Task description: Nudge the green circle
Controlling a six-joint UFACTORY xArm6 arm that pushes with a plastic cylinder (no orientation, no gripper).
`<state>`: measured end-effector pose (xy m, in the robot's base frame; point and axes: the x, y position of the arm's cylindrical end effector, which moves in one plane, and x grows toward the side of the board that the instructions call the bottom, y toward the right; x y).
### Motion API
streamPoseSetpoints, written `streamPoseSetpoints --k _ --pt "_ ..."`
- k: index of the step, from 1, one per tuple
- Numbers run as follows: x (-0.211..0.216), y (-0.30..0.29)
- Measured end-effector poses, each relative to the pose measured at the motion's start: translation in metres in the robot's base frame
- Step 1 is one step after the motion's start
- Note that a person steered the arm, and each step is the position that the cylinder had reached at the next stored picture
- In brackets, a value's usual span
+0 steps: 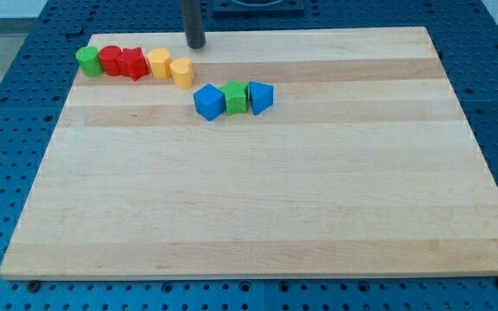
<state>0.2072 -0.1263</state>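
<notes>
Nearest the camera: bare wooden worktop (258, 216), lower two thirds of the frame unoccupied. All blocks sit in the upper left.

Middle cluster, touching in a row: blue block (208, 102), green block (235, 97), blue block (261, 98); shapes angular, not resolved further.

Back row, left to right: green circle (86, 60) at the far left end, touching a red cylinder (111, 60); then a red star-like block (132, 64), a yellow block (159, 63) and another yellow block (181, 72).

No hand fitted, so no open or closed state to record. My tip (196, 44) rests on the worktop near the top edge, just right of the yellow pair, well apart from the green circle.

Judgement: the circle looks small, rigid, light; it should slide readily on smooth wood. Contact its free left or top side; pushing from the right would shove the red cylinder too.
</notes>
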Motion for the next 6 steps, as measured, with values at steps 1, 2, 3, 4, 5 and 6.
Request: streamPoseSetpoints --k 1,2,3,4,5,6 --pt "-0.014 -0.067" --pt "-0.014 -0.117" --pt "-0.014 -0.155" --pt "-0.008 -0.178" --pt "-0.005 -0.179" --pt "0.012 -0.179"
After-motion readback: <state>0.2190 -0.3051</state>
